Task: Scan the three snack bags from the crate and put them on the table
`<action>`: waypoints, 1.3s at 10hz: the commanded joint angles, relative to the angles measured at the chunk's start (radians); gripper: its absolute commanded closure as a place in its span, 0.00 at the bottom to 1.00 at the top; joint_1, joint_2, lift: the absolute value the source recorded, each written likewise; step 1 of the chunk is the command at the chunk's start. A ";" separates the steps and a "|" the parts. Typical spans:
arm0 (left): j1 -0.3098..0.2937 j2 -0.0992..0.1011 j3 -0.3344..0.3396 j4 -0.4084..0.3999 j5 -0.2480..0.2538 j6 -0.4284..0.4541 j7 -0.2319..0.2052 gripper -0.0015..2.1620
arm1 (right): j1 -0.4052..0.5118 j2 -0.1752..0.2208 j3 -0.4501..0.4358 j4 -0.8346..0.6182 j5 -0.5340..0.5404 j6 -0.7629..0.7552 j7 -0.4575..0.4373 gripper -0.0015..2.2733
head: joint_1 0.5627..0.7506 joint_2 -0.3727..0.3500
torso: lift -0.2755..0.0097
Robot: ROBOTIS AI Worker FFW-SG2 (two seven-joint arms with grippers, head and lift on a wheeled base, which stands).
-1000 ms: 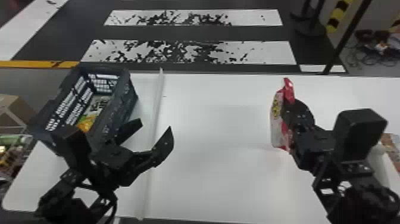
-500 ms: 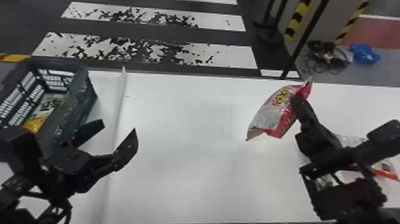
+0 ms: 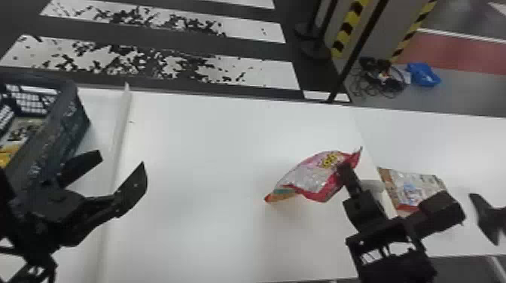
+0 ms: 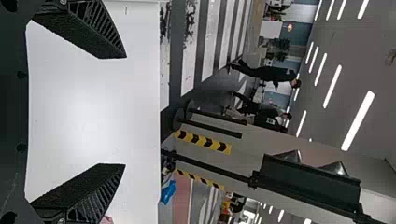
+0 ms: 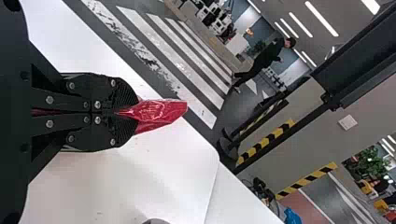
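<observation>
My left gripper (image 3: pixel 122 162) stands open beside the dark crate (image 3: pixel 69 124) at the left; in the left wrist view the left gripper (image 4: pixel 112 111) has nothing between its spread fingers. My right gripper (image 3: pixel 348 171) is shut on the upper edge of a red and pink snack bag (image 3: pixel 308 175), which hangs tilted over the right half of the white table (image 3: pixel 195 158). In the right wrist view a red end of the bag (image 5: pixel 159 112) sticks out past the right gripper (image 5: pixel 133 112). Another snack bag (image 3: pixel 414 188) lies on the right, partly behind the right arm. Inside the crate shows a yellow and white snack bag (image 3: pixel 22 131).
A raised white strip (image 3: pixel 122 124) runs front to back across the table beside the crate. A small dark object (image 3: pixel 485 218) shows at the right edge. Beyond the table's far edge stand posts and a striped pillar (image 3: pixel 344 34).
The head view has swung to the right, bringing the bag on the right side into view. The held bag has gone from upright to slanting, its lower end now out to the left.
</observation>
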 commanded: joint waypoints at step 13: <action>0.035 -0.010 -0.031 0.012 0.005 -0.122 -0.003 0.02 | 0.188 -0.002 0.031 -0.116 0.214 0.126 -0.151 0.02 | 0.70 0.17 | 0.64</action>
